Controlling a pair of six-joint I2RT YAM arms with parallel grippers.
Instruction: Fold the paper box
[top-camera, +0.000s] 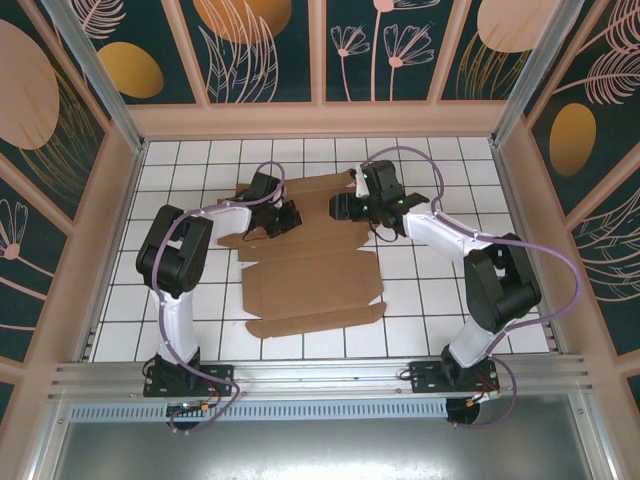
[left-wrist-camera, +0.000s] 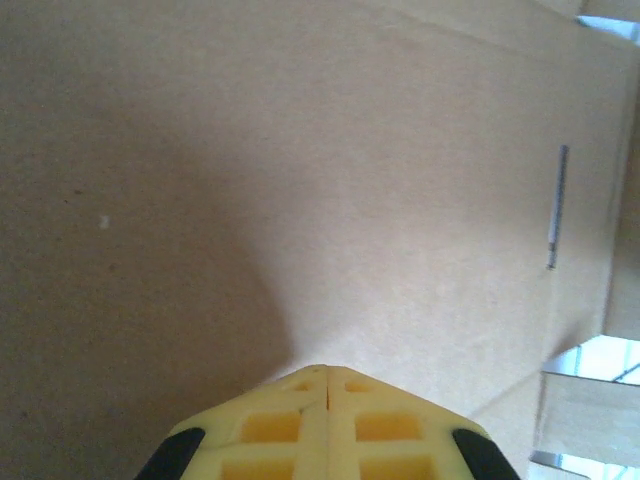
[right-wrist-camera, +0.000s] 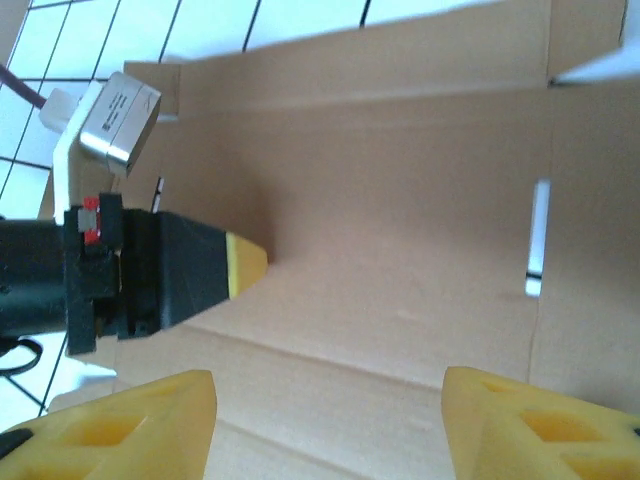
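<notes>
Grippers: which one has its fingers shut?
The left gripper: its yellow fingers meet tip to tip, pointed at the paper box. The right gripper has its fingers spread wide apart above it.

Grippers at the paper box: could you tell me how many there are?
2. The left gripper, shut, is near the middle of the paper box's far panel; the right gripper, open, just to the right of it.

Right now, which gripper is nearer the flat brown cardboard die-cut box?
Left. The left gripper, fingers shut, seems to touch the far panel of the brown cardboard box tip-first. The right gripper hovers open just off the same panel, facing it.
</notes>
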